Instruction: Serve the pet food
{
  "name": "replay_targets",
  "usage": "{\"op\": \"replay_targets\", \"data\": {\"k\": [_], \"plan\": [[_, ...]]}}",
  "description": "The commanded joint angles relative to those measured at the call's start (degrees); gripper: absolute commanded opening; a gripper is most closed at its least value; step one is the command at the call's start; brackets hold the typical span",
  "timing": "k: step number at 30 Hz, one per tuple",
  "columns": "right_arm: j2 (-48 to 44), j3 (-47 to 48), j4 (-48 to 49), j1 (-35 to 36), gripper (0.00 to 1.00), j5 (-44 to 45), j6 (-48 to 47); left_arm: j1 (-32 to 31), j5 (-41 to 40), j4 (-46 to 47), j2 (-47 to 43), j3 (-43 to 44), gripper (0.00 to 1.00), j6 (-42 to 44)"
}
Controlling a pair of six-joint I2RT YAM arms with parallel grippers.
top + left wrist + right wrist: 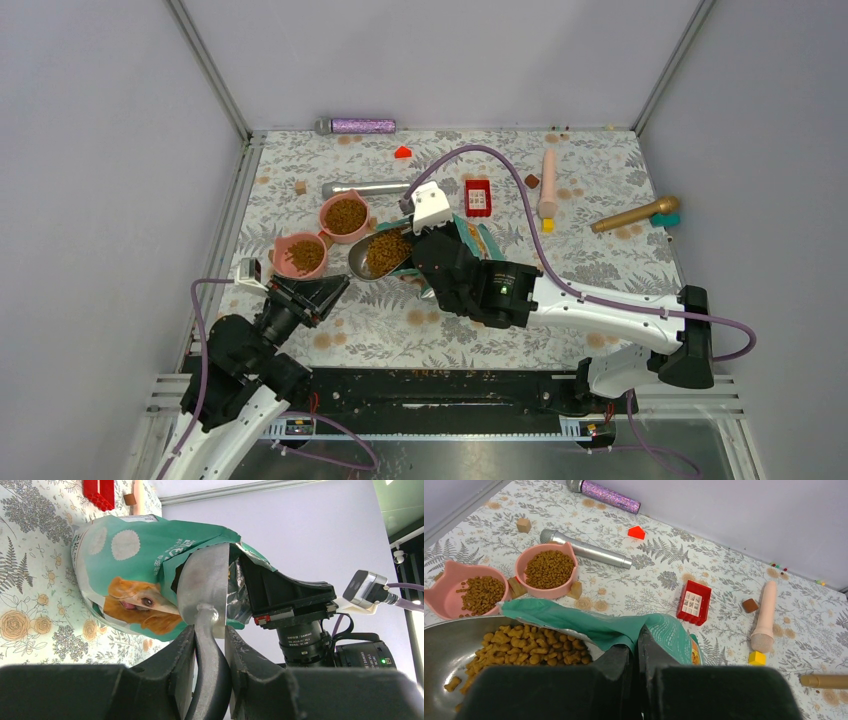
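On the bench [600, 160], the teal bag [589, 622] lay with its rim clamped in the right end effector [634, 644]; at the bag's mouth the left end effector [209, 632] gripped the metal scoop [378, 255] by its handle, pet food [531, 647] heaped inside

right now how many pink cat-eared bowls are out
2: one pink cat-eared bowl by the silver metal microphone, the other nearer the left edge; both hold brown kibble.

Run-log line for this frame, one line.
left end effector: shut on metal scoop handle | scoop: full of kibble | right end effector: shut on teal pet food bag | pink bowls: both hold kibble
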Motion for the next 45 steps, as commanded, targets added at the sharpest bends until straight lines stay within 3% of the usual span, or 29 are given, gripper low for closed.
{"op": "replay_targets", "data": {"k": [1, 18, 26, 35, 45], "plan": [[-5.38, 5.84, 13.95, 0.13, 0.00, 2.37, -0.93, 0.38, -2.73, 5.70, -10.08, 3.08, 0.00, -0.18], [-8.02, 3.58, 16.30, 0.12, 0.00, 4.82, -4.21, 0.37, -12.57, -2.75, -7.83, 15.62, 0.00, 4.68], [-8.12, 2.98, 21.80, -1.66, 0.00, 11.53, -14.97, 0.33, -12.51, -0.36, -6.20, 11.53, 0.00, 0.62], [-5.73, 6.07, 11.34, -7.88, 0.00, 8.34, -7.88, 0.26, -15.60, 1.96, -2.55, 6.82, 0.00, -6.10], [-5.03, 6.87, 9.54, -8.84, 0.00, 5.40, -7.87, 0.26, -25.15, 4.17, 8.57, 7.09, 0.00, -6.47]]}}
